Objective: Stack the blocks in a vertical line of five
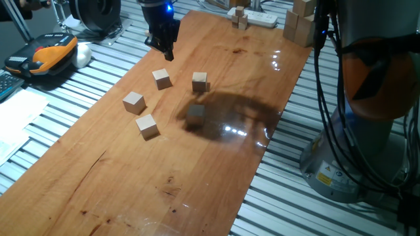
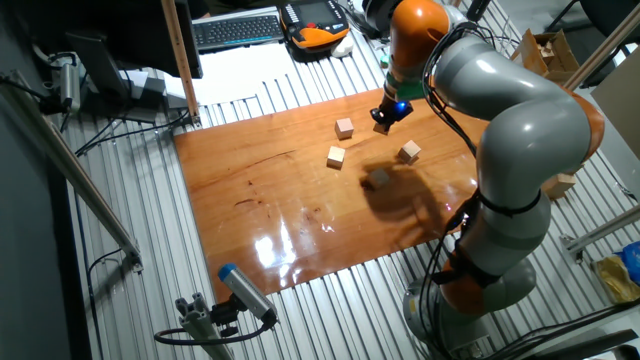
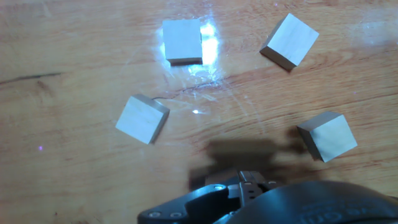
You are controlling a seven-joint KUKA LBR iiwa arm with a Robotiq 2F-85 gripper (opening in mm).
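Observation:
Five small tan wooden blocks lie apart and unstacked on the wooden board [image 1: 131, 190]. One block [image 1: 161, 78] is nearest my gripper [image 1: 167, 51], which hovers just beyond it near the board's far left edge, holding nothing. The others sit at centre [image 1: 199, 82], left [image 1: 134, 102], front [image 1: 147, 126] and in the arm's shadow [image 1: 195, 113]. The hand view shows four blocks: [image 3: 183, 41], [image 3: 289, 41], [image 3: 142, 118], [image 3: 326, 135]. In the other fixed view my gripper [image 2: 388, 116] hangs over a block [image 2: 381, 127]. The dark fingers are too small to read.
A white power strip [image 1: 257, 18] with tiny wooden pieces [image 1: 239, 18] lies at the board's far end, beside larger pale wooden blocks [image 1: 300, 25]. An orange-and-black device [image 1: 51, 51] rests on the metal slats at left. The robot base [image 1: 367, 105] stands at right.

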